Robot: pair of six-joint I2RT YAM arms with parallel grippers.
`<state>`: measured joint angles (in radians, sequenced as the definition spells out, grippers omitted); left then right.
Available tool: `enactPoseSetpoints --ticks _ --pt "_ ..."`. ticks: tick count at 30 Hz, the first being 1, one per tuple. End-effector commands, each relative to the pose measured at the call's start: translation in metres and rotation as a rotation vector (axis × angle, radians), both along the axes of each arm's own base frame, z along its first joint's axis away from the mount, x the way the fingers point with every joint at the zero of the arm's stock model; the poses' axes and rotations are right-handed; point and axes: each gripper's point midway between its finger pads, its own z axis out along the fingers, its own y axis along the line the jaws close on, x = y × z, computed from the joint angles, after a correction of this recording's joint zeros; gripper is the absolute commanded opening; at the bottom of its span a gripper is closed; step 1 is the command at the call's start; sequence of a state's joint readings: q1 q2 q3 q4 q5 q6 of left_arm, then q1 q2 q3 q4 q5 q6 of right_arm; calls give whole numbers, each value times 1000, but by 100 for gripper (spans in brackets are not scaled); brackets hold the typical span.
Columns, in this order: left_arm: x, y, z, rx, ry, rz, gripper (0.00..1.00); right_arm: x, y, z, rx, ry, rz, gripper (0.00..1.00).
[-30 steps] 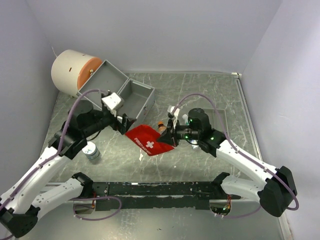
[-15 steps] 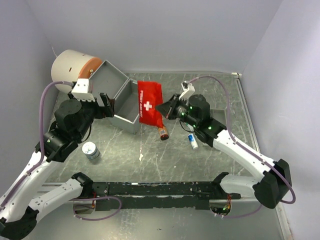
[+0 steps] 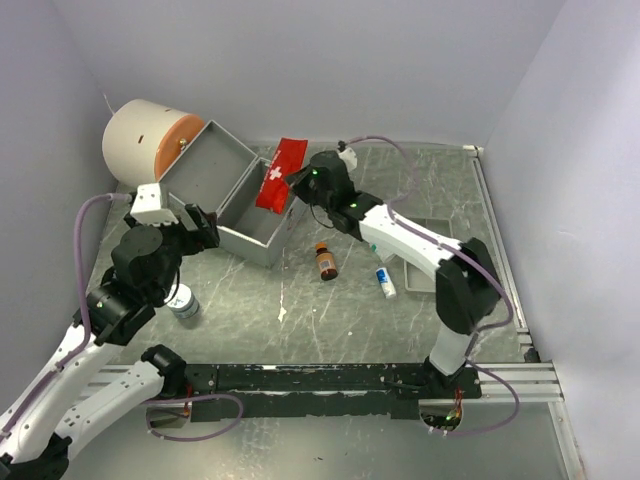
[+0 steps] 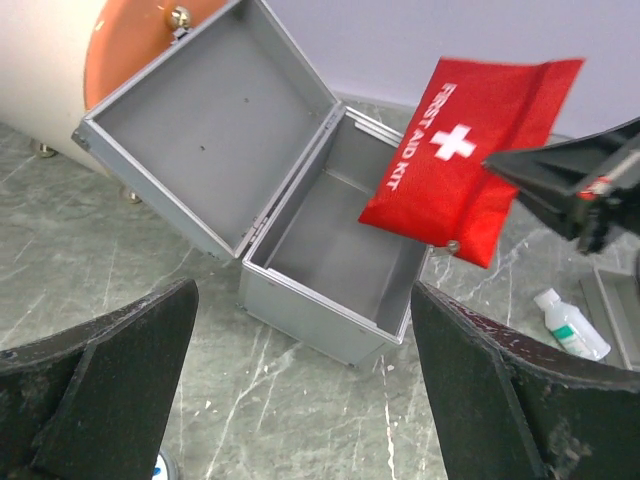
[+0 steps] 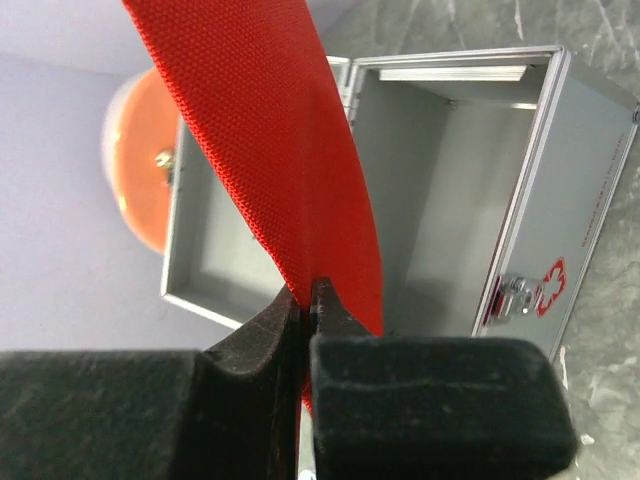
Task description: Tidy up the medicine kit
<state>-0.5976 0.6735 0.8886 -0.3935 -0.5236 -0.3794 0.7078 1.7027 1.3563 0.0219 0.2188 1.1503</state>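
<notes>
A grey metal case [image 3: 256,243] stands open at the far left of a marbled table [image 3: 300,320], its lid tipped back toward a white drum [image 3: 135,140]. The right gripper [image 3: 296,180], clenched on the edge of the red first aid pouch [image 3: 278,175], holds it in the air above the case's right side. The left gripper [image 3: 200,225] hangs released, fingers spread wide, near-left of the case. A brown bottle [image 3: 325,262] and a white bottle [image 3: 385,281] lie near-right of it.
</notes>
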Motion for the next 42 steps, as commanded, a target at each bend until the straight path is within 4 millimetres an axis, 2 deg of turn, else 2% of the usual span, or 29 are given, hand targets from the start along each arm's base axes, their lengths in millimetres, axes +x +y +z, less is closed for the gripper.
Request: enactPoseSetpoints --ticks 1,5,9,11,14,19,23,26,27,33,35,38,42 --pt "-1 12 16 -63 -74 70 98 22 18 -12 53 83 -99 0" --pt "-2 16 9 -44 -51 88 98 30 38 -39 52 169 -116 0" --pt "0 16 6 -34 -40 94 98 27 55 -64 51 229 -118 0" --pt "1 15 5 -31 -36 88 98 24 59 -66 59 248 -131 0" --pt "2 13 3 -28 -30 83 98 26 66 -89 45 269 -137 0" --pt "5 10 0 -19 -15 76 98 31 82 -107 49 301 -107 0" --pt "5 9 -2 -15 -8 78 98 36 85 -117 54 307 -122 1" --pt "6 8 -3 -12 -3 71 98 35 85 -121 21 301 -102 17" --pt "6 7 -3 -9 -3 70 98 36 86 -115 6 293 -88 24" --pt "8 14 3 38 -7 97 98 26 67 -73 -67 191 -80 51" --pt "9 12 6 39 -12 86 98 21 57 -70 -100 189 -89 54" --pt "10 5 8 27 -8 57 98 10 42 -54 -131 161 -85 56" --pt "13 -8 2 13 24 10 98 -5 32 -35 -200 64 9 56"
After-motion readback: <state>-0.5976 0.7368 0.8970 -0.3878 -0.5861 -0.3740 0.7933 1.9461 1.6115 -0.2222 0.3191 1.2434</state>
